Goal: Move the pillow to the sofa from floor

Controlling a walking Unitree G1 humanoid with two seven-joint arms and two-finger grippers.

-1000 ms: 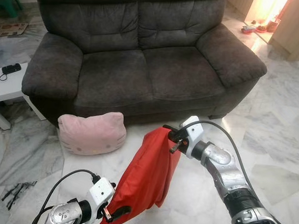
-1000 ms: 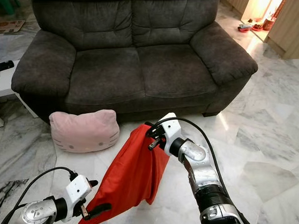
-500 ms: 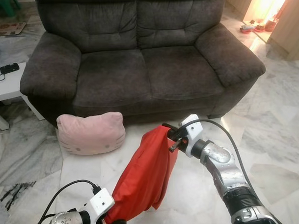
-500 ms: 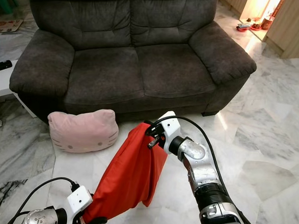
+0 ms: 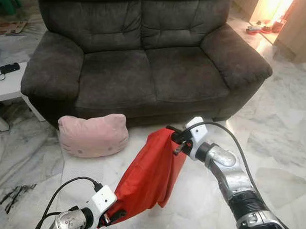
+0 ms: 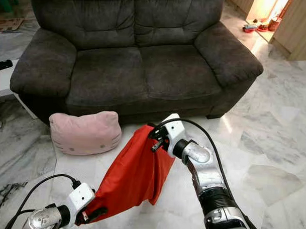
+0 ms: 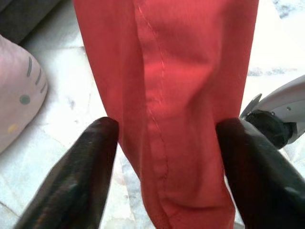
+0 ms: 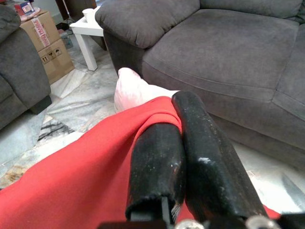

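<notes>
You've got the dark grey sofa [image 5: 145,59] across the far side, both seat cushions bare, with marble floor [image 5: 282,149] open to the right. The red cloth [image 5: 151,174] hangs off the floor between both arms, just near of the sofa's front edge. Your right gripper [image 5: 176,140] has its fingers pinched shut on the top corner; the right wrist view shows that clamp. The left gripper [image 7: 164,143] straddles the lower end, fingers spread wide, cloth between them. A pink cat cushion [image 5: 93,135] sits left by a white table [image 5: 5,89].
</notes>
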